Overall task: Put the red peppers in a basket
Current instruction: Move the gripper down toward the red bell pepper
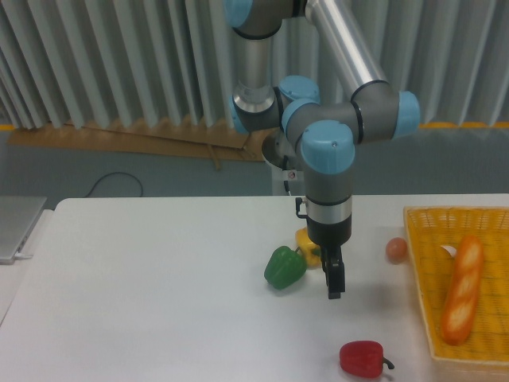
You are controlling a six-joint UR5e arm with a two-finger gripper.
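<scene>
The gripper (333, 285) is hanging above the tabletop (143, 302), holding nothing; the view is edge-on, so whether the fingers are parted cannot be told. The red pepper (362, 358) is lying just forward and slightly right, stem pointing toward the basket (419, 270).

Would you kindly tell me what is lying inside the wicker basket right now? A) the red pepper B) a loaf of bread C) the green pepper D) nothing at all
B: a long baguette-like loaf lies in the basket, while the red pepper sits on the table near the front edge and the green pepper lies by the pincer.
</scene>
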